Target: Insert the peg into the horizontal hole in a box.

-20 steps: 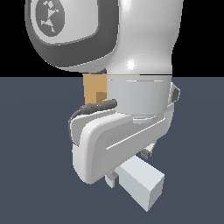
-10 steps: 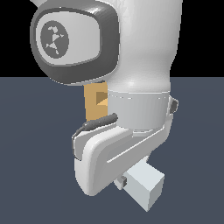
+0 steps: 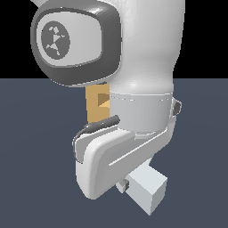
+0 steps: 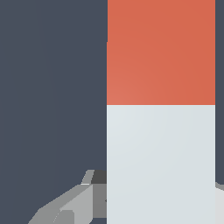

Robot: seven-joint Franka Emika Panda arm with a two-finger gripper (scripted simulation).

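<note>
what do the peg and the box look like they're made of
Both are simulator renders, so this is only a guess from the look. The peg reads as matte painted plastic or wood: flat red and grey-white faces, sharp square edges, no gloss. The box looks like matte tan-orange wood or plastic, uniform in colour with no grain; only a strip shows behind the arm.

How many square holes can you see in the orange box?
1. The hole sits in the face of the box, behind the arm in the exterior view. The arm covers much of the box, so more could be hidden.
</note>
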